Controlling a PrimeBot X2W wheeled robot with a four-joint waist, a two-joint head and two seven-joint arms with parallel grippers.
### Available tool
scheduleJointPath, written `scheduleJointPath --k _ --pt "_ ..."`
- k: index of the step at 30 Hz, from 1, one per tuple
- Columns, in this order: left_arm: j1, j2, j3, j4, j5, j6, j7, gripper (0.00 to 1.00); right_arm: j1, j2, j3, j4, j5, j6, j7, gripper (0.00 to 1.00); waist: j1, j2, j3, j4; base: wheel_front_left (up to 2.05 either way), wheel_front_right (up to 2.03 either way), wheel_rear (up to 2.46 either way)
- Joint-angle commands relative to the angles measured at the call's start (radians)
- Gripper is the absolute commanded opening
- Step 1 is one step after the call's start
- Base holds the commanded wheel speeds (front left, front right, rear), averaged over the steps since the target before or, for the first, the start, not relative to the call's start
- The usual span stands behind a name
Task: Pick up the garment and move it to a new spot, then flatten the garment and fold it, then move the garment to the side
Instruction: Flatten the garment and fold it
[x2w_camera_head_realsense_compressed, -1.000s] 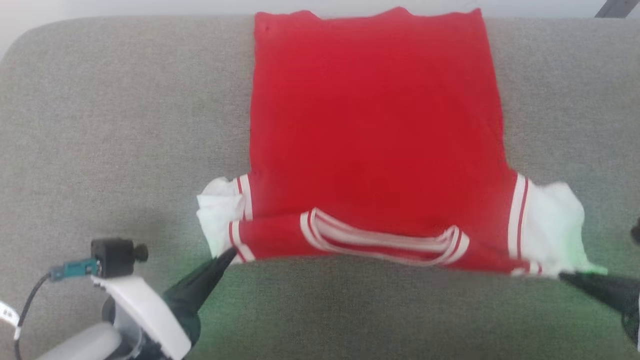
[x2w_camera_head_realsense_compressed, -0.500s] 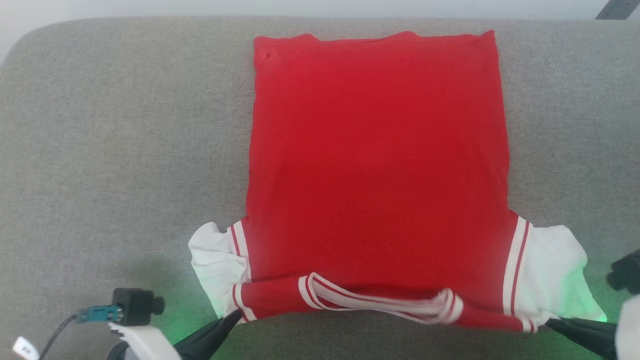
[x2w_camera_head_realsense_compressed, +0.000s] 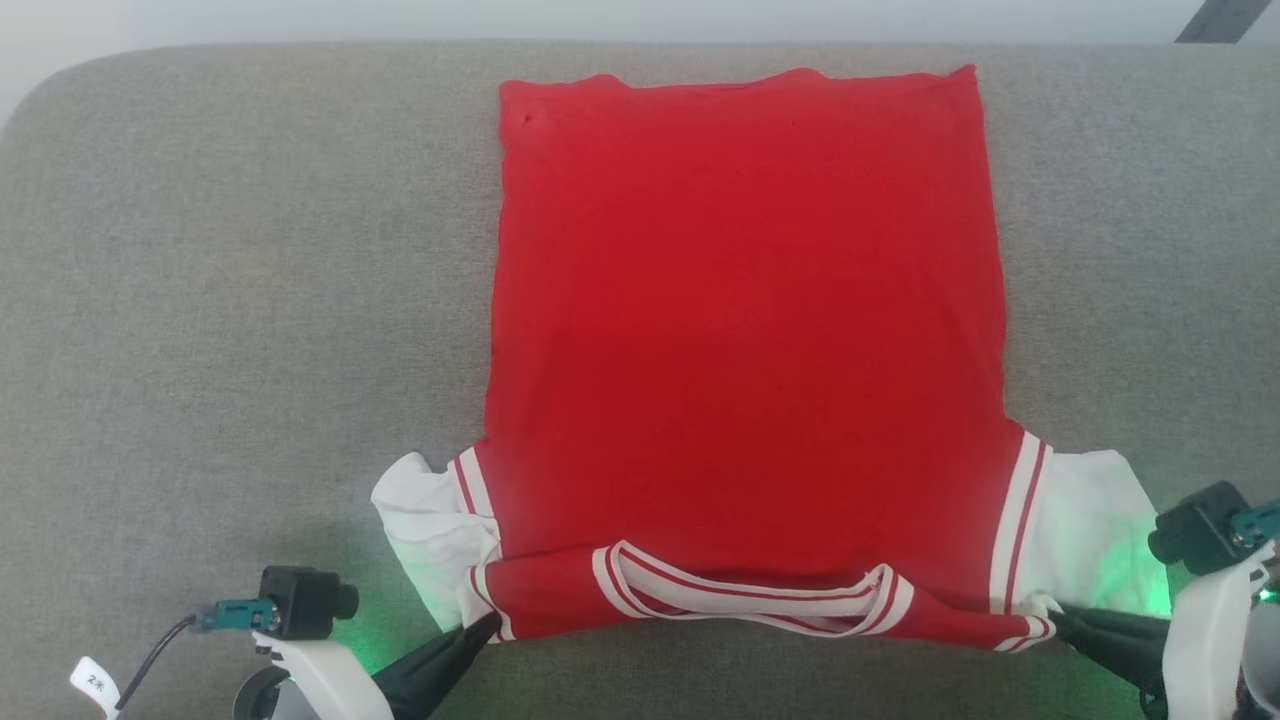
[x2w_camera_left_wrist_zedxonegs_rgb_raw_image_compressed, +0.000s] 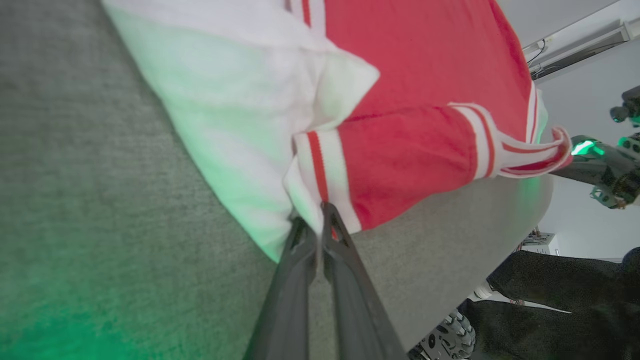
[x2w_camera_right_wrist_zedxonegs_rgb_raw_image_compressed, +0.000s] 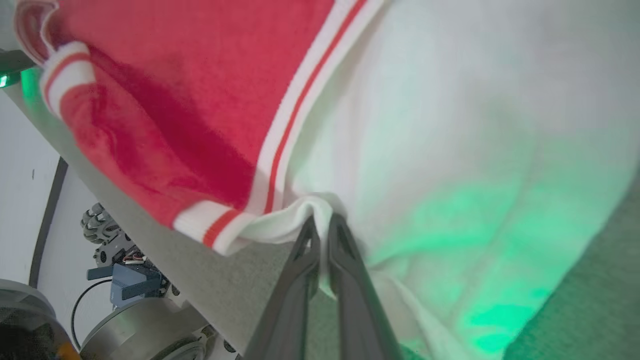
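The red garment (x2w_camera_head_realsense_compressed: 745, 330) lies spread flat on the grey upholstered surface (x2w_camera_head_realsense_compressed: 220, 300), its white sleeves and striped collar toward me. My left gripper (x2w_camera_head_realsense_compressed: 488, 627) is shut on the garment's near-left shoulder corner. In the left wrist view that gripper (x2w_camera_left_wrist_zedxonegs_rgb_raw_image_compressed: 320, 220) pinches the striped trim of the garment (x2w_camera_left_wrist_zedxonegs_rgb_raw_image_compressed: 400, 155) between closed fingers. My right gripper (x2w_camera_head_realsense_compressed: 1058, 622) is shut on the near-right shoulder corner. In the right wrist view that gripper (x2w_camera_right_wrist_zedxonegs_rgb_raw_image_compressed: 322, 222) grips a fold of the white cloth of the garment (x2w_camera_right_wrist_zedxonegs_rgb_raw_image_compressed: 450, 125).
The grey surface has bare room to the left and right of the garment. Its near edge (x2w_camera_left_wrist_zedxonegs_rgb_raw_image_compressed: 450, 240) runs just below both grippers. Beyond that edge I see a wheeled base (x2w_camera_right_wrist_zedxonegs_rgb_raw_image_compressed: 125, 320) and a dark-clothed person's leg (x2w_camera_left_wrist_zedxonegs_rgb_raw_image_compressed: 560, 295).
The whole garment slid toward me over the grey surface. Both grippers have drawn the garment's collar end toward me, stretching the cloth flatter, and the right wrist has come into view.
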Motion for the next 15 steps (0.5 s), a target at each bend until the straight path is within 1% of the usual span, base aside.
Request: scheduleJointPath --k 1,4,7,9,11,13,14,15 --pt "0.004 -0.023 -0.007 0.026 0.013 0.015 0.004 0.00 0.000 0.002 -0.011 -0.013 -0.016 -0.005 -0.014 1.00 0.0000 -0.0001 -0.004 -0.005 0.00 0.00 0.00" --pt "0.009 -0.015 0.000 0.002 0.021 0.014 -0.014 0.00 -0.009 -0.071 -0.051 -0.090 -0.014 -0.004 -0.037 1.00 0.0000 -0.0001 -0.010 -0.012 0.00 0.00 0.00" --pt "0.012 -0.006 0.006 -0.032 0.033 0.011 -0.029 0.00 -0.028 -0.168 -0.110 -0.179 0.003 -0.003 -0.057 1.00 0.0000 -0.0001 -0.016 -0.013 0.00 0.00 0.00" --pt "0.014 0.002 0.005 -0.053 0.048 0.009 -0.033 0.00 -0.044 -0.231 -0.155 -0.235 0.035 -0.003 -0.064 1.00 0.0000 -0.0001 -0.016 -0.010 0.00 0.00 0.00" --pt "0.003 0.001 0.006 -0.075 0.070 0.013 -0.038 0.00 -0.079 -0.293 -0.210 -0.262 0.057 -0.003 -0.074 1.00 0.0000 -0.0001 -0.011 0.000 0.00 0.00 0.00" --pt "-0.015 -0.006 0.007 -0.096 0.093 0.020 -0.042 0.00 -0.123 -0.320 -0.266 -0.233 0.047 -0.003 -0.082 1.00 0.0000 -0.0001 0.000 0.015 0.00 0.00 0.00" --pt "-0.026 -0.010 0.006 -0.105 0.100 0.024 -0.042 0.00 -0.150 -0.318 -0.291 -0.207 0.032 -0.003 -0.082 1.00 0.0000 -0.0001 0.007 0.023 0.00 0.00 0.00" --pt "-0.034 -0.012 0.007 -0.114 0.110 0.026 -0.042 0.00 -0.179 -0.297 -0.320 -0.173 0.028 -0.003 -0.081 1.00 0.0000 -0.0001 0.015 0.031 0.00 0.00 0.00"
